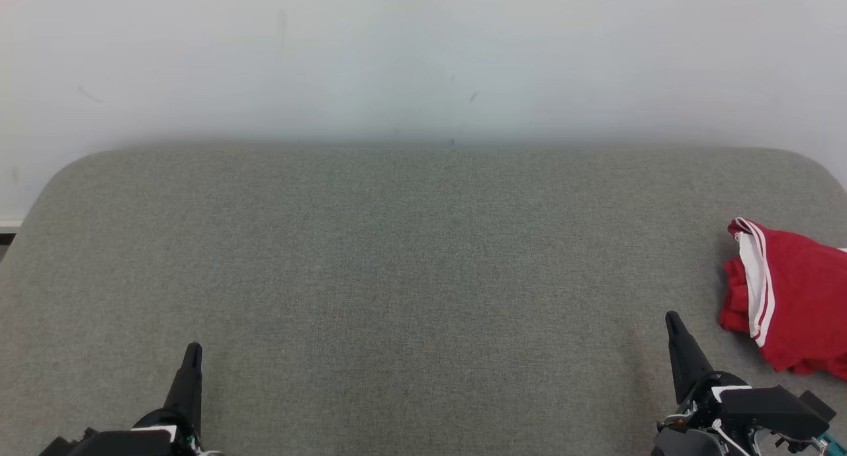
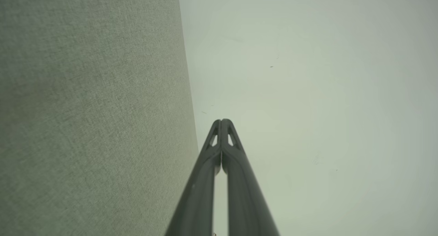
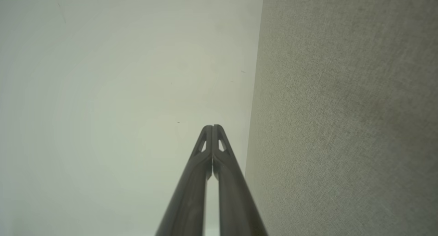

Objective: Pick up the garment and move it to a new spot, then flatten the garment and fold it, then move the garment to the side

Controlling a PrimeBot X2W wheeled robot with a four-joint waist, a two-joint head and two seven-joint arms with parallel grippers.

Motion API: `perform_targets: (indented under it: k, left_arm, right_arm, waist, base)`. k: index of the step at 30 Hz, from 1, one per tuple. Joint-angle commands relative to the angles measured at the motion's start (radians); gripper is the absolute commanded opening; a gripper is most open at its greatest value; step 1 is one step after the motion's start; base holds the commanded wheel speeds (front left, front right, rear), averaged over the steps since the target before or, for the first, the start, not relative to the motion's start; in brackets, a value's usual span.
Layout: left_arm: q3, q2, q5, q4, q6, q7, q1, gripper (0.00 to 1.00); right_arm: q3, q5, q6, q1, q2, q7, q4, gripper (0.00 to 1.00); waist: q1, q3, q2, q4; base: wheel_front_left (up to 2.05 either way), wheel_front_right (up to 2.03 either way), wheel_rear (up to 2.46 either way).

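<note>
A red garment (image 1: 794,297) with white stripes lies folded into a bundle at the right edge of the grey fabric table (image 1: 410,271), partly cut off by the head view's border. My right gripper (image 1: 673,320) stands shut near the front right, its tip a short way left of the garment and not touching it. At the front left my left gripper (image 1: 192,350) is shut with nothing in it. In the left wrist view the left gripper (image 2: 221,121) shows its tips pressed together. The right gripper (image 3: 212,127) is likewise closed in the right wrist view.
A pale wall (image 1: 423,52) rises behind the table's rounded far edge. The grey table surface (image 2: 85,109) fills the left of the left wrist view, and the table surface (image 3: 342,109) the right of the right wrist view.
</note>
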Motion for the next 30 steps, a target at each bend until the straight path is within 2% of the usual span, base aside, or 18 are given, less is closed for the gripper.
perform_targets:
  k: [1, 30]
  left_arm:
    - [0.004, 0.004, -0.006, -0.003, -0.004, 0.0, -0.01, 0.0]
    - [0.003, 0.004, -0.006, -0.003, -0.004, 0.0, -0.01, 0.0]
  right_arm:
    - [-0.001, 0.002, -0.002, -0.008, 0.0, 0.003, -0.002, 0.0]
    - [0.0, 0.002, -0.002, -0.008, 0.0, 0.003, -0.002, 0.0]
  waist:
    - [0.0, 0.0, 0.0, 0.0]
    - [0.0, 0.0, 0.0, 0.0]
  base:
    - [0.0, 0.0, 0.0]
    - [0.0, 0.0, 0.0]
